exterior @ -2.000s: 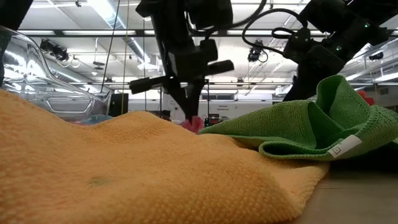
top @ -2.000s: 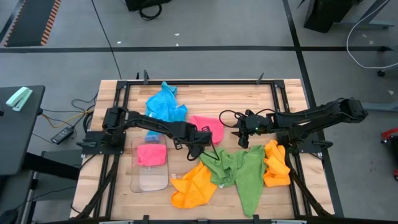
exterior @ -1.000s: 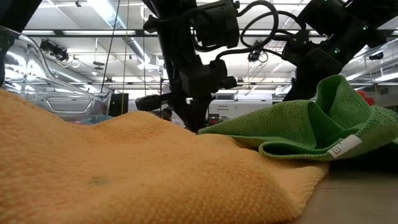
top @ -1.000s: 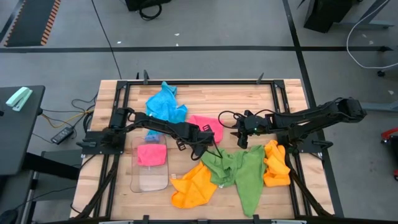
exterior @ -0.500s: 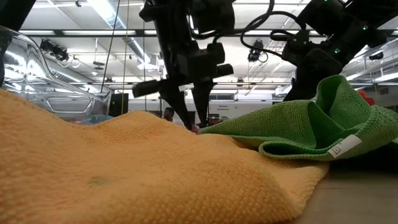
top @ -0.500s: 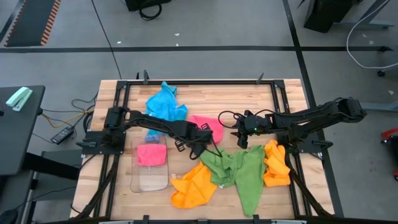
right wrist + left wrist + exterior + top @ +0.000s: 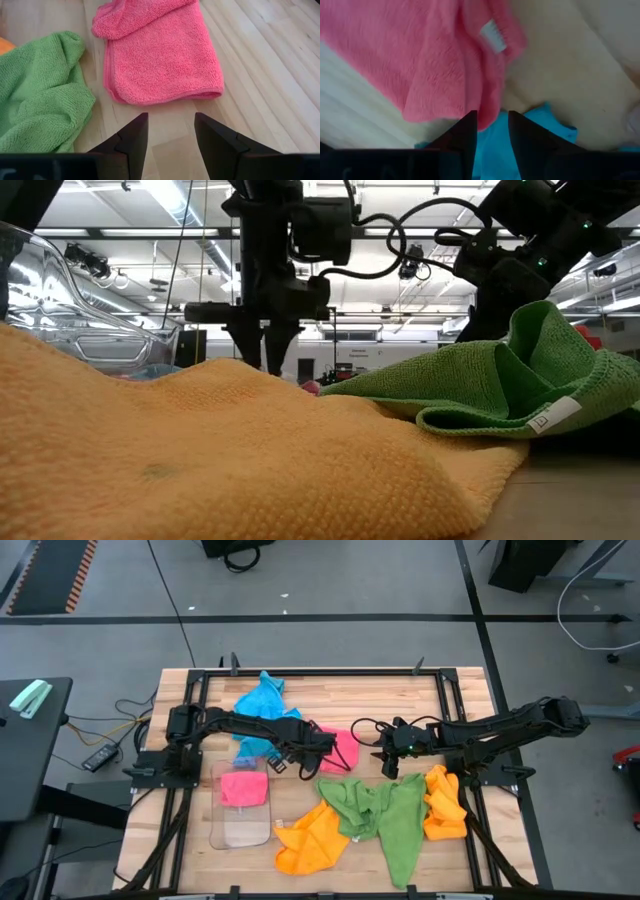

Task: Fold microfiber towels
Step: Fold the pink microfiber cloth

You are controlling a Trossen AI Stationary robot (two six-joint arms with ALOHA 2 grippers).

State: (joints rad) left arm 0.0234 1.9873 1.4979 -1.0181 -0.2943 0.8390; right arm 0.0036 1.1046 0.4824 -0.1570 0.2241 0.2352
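Observation:
A pink towel [image 7: 345, 748] lies folded on the wood at mid table, its label [image 7: 493, 36] showing in the left wrist view. My left gripper [image 7: 314, 746] points down over that towel's left edge, fingers a little apart and empty [image 7: 492, 131], with the blue towel [image 7: 262, 710] just beyond. My right gripper [image 7: 386, 764] hangs open [image 7: 170, 131] above the table, right of the pink towel [image 7: 160, 55]. A green towel [image 7: 385, 815] lies crumpled in front, partly over an orange towel [image 7: 310, 840]; another orange towel [image 7: 443, 805] lies at the right.
A clear plastic tray [image 7: 240, 828] at the near left holds a second, folded pink towel [image 7: 243, 788]. In the low view the orange towel [image 7: 200, 450] and green towel [image 7: 500, 385] fill the foreground. Dark frame rails line the table's edges.
My left gripper has opened and rolled, moving from the pink towel's near edge toward the table's far left, over the towel's left edge. The pink towel's raised edge has come down to the table. My right arm has kept still.

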